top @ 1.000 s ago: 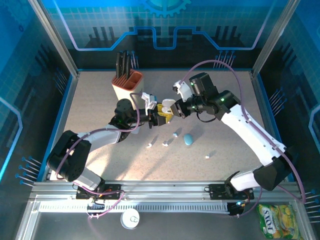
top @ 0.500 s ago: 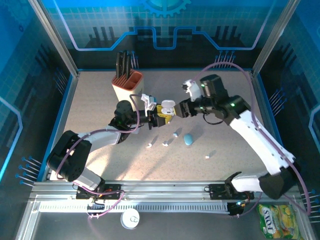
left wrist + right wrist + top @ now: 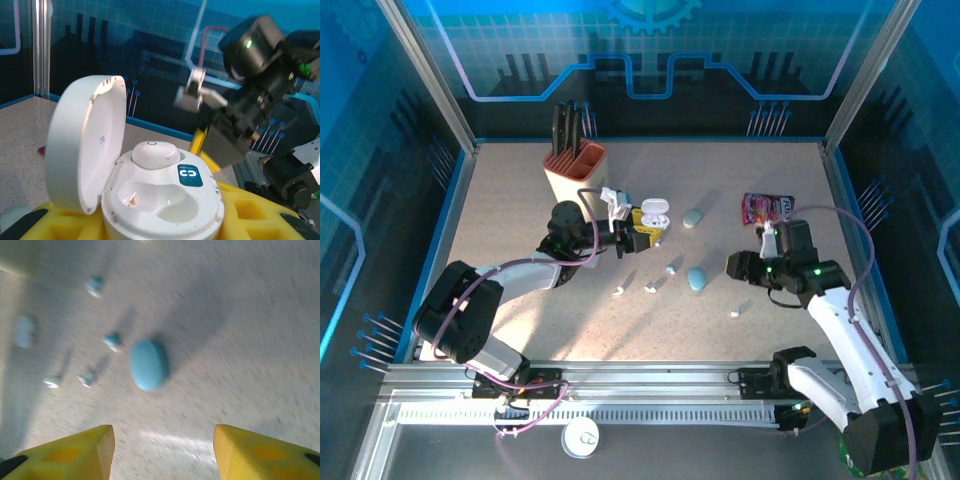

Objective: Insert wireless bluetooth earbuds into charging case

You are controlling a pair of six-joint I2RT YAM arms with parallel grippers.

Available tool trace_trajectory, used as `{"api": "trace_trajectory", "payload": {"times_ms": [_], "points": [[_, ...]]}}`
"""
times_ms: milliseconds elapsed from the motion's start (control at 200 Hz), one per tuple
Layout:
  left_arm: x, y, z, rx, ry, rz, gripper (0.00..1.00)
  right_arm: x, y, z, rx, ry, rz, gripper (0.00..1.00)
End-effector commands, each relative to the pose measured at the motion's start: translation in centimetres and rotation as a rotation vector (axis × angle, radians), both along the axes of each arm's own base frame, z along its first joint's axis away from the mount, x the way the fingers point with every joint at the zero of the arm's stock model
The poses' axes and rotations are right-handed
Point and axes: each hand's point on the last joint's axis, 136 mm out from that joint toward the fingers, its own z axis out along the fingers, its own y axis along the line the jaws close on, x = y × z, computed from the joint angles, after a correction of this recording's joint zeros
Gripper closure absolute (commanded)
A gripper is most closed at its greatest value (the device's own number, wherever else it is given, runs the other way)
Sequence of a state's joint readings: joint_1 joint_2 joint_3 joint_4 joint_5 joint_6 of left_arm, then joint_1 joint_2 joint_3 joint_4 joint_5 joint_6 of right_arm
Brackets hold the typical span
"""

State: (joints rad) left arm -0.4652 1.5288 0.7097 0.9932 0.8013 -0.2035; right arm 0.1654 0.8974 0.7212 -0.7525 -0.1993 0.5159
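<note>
My left gripper (image 3: 642, 236) is shut on the white charging case (image 3: 655, 212), held above the table with its lid (image 3: 82, 145) tipped open to the back. One white earbud (image 3: 152, 155) sits in the far socket; the near socket (image 3: 155, 200) is bare. Yellow pads (image 3: 250, 217) clamp the case's base. Several loose earbuds lie on the table (image 3: 618, 292) (image 3: 650, 289) (image 3: 671, 269), and one more earbud (image 3: 734, 314) lies further right. My right gripper (image 3: 731, 266) hovers open and empty to the right; its yellow fingertips (image 3: 75, 450) stand wide apart above bare table.
Two pale blue oval cases lie on the table, one (image 3: 692, 217) by the held case and one (image 3: 697, 279) just left of my right gripper, the latter also in the right wrist view (image 3: 148, 364). A knife holder (image 3: 575, 170) stands at the back left, a pink packet (image 3: 767, 207) at the right.
My right gripper, partly closed at the open case a second ago, has opened and swung back right and toward the near edge, uncovering a blue case and the pink packet. The left arm held still.
</note>
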Motion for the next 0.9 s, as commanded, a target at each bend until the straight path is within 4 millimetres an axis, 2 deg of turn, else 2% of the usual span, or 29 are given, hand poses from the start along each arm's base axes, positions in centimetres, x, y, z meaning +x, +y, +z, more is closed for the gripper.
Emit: {"api": "trace_trajectory", "payload": {"times_ms": [0, 115, 255, 390, 895], "points": [[-0.2, 0.5, 1.4, -0.026, -0.052, 0.006, 0.66, -3.1, -1.5, -4.1, -0.003, 0.196, -0.140, 0.45], [-0.2, 0.5, 1.4, -0.029, -0.050, 0.006, 0.67, -4.2, -1.1, -6.9, 0.040, 0.286, -0.188, 0.48], [-0.1, 0.4, 1.3, -0.029, -0.047, 0.002, 0.67, -3.9, -0.2, -8.9, 0.080, 0.329, -0.172, 0.51], [-0.2, 0.4, 1.5, -0.030, -0.048, -0.001, 0.67, -3.6, 0.0, -9.8, 0.071, 0.381, -0.157, 0.53], [-0.3, 0.5, 1.4, -0.032, -0.043, 0.000, 0.67, -4.2, -1.1, -12.4, 0.017, 0.494, -0.250, 0.72]]}}
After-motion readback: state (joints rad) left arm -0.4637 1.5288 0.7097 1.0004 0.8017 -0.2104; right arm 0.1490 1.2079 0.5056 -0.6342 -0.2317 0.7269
